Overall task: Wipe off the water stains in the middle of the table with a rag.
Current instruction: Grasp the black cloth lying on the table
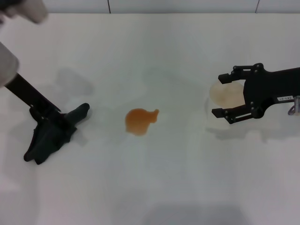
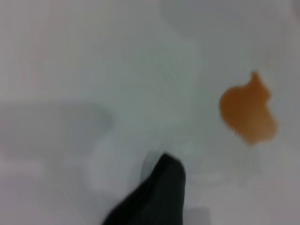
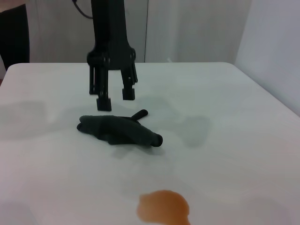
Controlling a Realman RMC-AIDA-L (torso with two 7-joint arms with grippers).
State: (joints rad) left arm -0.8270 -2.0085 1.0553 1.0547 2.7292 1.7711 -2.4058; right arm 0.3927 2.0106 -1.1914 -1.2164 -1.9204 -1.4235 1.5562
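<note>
The water stains (image 1: 139, 121) form one orange blob with a small lobe in the middle of the white table (image 1: 154, 56). The black rag (image 1: 56, 133) lies crumpled on the table to the blob's left. My left gripper (image 1: 46, 116) hangs just above the rag's far end, open and empty. In the right wrist view, the left gripper (image 3: 116, 97) stands over the rag (image 3: 119, 131), with the stain (image 3: 164, 207) nearer. In the left wrist view, a rag corner (image 2: 157, 197) and the stain (image 2: 248, 112) show. My right gripper (image 1: 218, 94) is open at the right.
A clear plastic cup (image 1: 228, 93) with an orange-tinted inside stands between the right gripper's spread fingers, to the right of the stain. The table's far edge (image 1: 150, 13) runs along the back.
</note>
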